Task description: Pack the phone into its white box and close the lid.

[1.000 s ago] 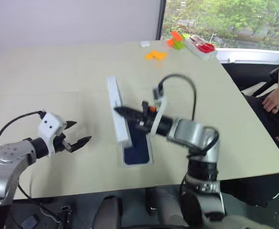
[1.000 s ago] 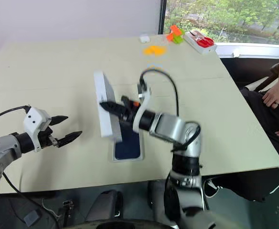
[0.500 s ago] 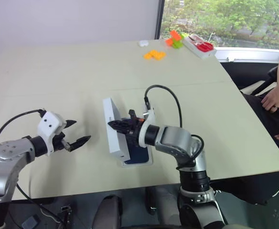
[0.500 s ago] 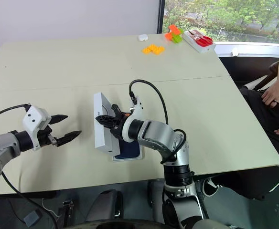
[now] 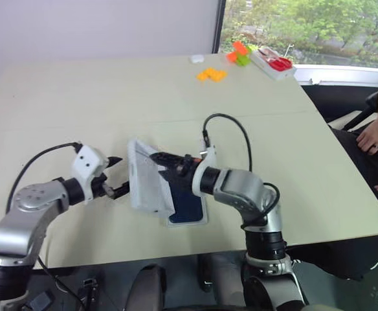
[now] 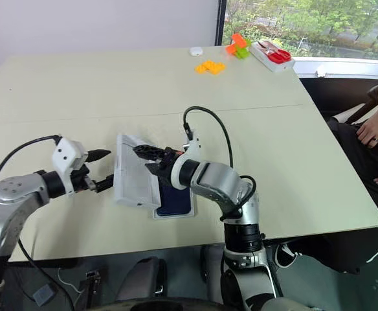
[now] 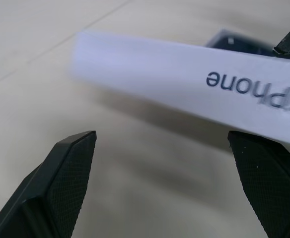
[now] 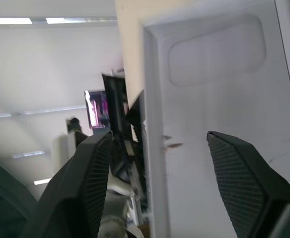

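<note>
— Left eye view first: where does the packing stand?

— The phone [image 5: 189, 204] lies flat in the white box [image 5: 186, 223], just below the middle of the frame, dark back up. That half looks done.

— And the lid [image 5: 144, 184]?

— Not on. It stands tilted on one long edge, left of the box, its lower edge down by the box's left rim and its upper edge leaning off to the left. Whether that lower edge touches the rim I cannot tell.

— Who has hold of it?

— As far as I can see, nobody firmly. The right gripper [image 5: 162, 163] reaches in from the right at the lid's upper edge. In the right wrist view its two fingers stand apart, one either side of the lid's rim, so it reads as released rather than clamped. The left gripper [image 5: 119, 175] sits at the lid's left side, also spread wide. In the left wrist view the lid's lettered side wall crosses just ahead of its fingertips [image 7: 70, 158], with table [image 5: 79, 97] showing between them.

— So what's left?

— By my judgement, the closing itself. The lid has to be tipped over to the right until its hollow side faces down, squared with the box, and pressed down over the phone. With both pincers slack, the tilted lid could flop either way first.
</note>
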You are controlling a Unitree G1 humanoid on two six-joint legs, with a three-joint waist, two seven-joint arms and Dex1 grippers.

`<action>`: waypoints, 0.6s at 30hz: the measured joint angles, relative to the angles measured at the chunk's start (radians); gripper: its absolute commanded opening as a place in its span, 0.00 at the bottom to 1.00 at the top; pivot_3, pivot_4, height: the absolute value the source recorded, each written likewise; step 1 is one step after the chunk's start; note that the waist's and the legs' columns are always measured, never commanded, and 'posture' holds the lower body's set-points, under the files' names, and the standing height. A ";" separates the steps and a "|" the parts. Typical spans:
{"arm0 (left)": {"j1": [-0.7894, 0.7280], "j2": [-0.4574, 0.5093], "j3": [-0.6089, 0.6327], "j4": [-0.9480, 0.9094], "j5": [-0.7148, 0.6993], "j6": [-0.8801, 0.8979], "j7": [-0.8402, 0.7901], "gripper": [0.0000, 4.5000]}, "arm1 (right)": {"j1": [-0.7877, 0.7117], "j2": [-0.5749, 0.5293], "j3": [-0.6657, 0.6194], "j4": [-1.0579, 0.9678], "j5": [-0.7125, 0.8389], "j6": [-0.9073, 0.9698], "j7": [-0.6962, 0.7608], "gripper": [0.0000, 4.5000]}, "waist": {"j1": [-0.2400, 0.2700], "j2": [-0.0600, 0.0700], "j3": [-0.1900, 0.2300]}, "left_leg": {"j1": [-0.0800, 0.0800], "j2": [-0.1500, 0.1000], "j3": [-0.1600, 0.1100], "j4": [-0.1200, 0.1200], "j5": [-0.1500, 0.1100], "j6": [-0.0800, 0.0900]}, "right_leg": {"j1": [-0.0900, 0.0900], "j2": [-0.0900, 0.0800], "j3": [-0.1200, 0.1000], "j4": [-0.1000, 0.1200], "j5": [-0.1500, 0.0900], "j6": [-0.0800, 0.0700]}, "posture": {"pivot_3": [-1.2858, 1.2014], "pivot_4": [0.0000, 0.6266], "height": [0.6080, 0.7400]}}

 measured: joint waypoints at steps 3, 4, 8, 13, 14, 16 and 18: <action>-0.021 -0.038 -0.052 -0.010 0.009 0.002 0.017 1.00 | -0.060 -0.040 -0.020 -0.003 -0.001 0.032 0.043 0.64 | -0.003 0.000 0.000 | 0.000 0.000 0.000 0.000 0.000 0.000 | 0.000 0.000 0.000 0.000 0.000 0.000 | 0.52 0.24 0.96; -0.022 -0.043 -0.063 -0.016 0.008 0.004 0.019 1.00 | -0.076 -0.069 -0.021 -0.007 -0.001 0.047 0.060 0.64 | -0.003 0.000 0.000 | 0.000 0.000 0.000 0.000 0.000 0.000 | 0.000 0.000 0.000 0.000 0.000 0.000 | 0.52 0.24 0.96; -0.026 -0.049 -0.074 -0.021 0.008 0.007 0.022 1.00 | -0.095 -0.249 0.003 -0.012 -0.001 0.119 0.145 0.64 | 0.006 0.001 0.000 | 0.000 -0.001 0.001 0.000 0.000 0.000 | 0.000 0.001 -0.001 0.000 0.000 0.000 | 0.52 0.24 0.96; -0.031 -0.050 -0.076 -0.021 0.009 0.006 0.019 1.00 | -0.104 -0.448 0.093 -0.013 -0.014 0.183 0.226 0.64 | 0.007 0.000 0.000 | 0.000 -0.003 0.002 0.000 0.000 0.000 | 0.000 0.001 0.000 0.000 0.000 0.000 | 0.52 0.24 0.96; -0.036 -0.050 -0.077 -0.021 0.009 0.006 0.018 1.00 | -0.102 -0.451 0.109 -0.013 -0.014 0.182 0.234 0.64 | 0.007 0.000 0.000 | -0.001 -0.003 0.002 0.000 0.000 0.000 | 0.000 0.001 0.000 0.000 0.000 0.000 | 0.52 0.24 0.96; -0.042 -0.051 -0.078 -0.021 0.009 0.004 0.016 1.00 | -0.100 -0.462 0.138 -0.015 -0.028 0.176 0.263 0.64 | 0.009 0.000 0.000 | 0.000 -0.003 0.001 0.000 0.000 0.000 | 0.000 0.001 0.000 0.001 0.000 0.000 | 0.52 0.24 0.96; -0.041 -0.057 -0.078 -0.021 0.009 0.004 0.015 1.00 | -0.105 -0.511 0.163 -0.030 -0.106 0.190 0.323 0.64 | 0.010 0.000 0.000 | 0.000 -0.003 0.001 0.000 0.000 0.000 | 0.001 0.001 0.000 0.001 0.000 0.000 | 0.52 0.24 0.96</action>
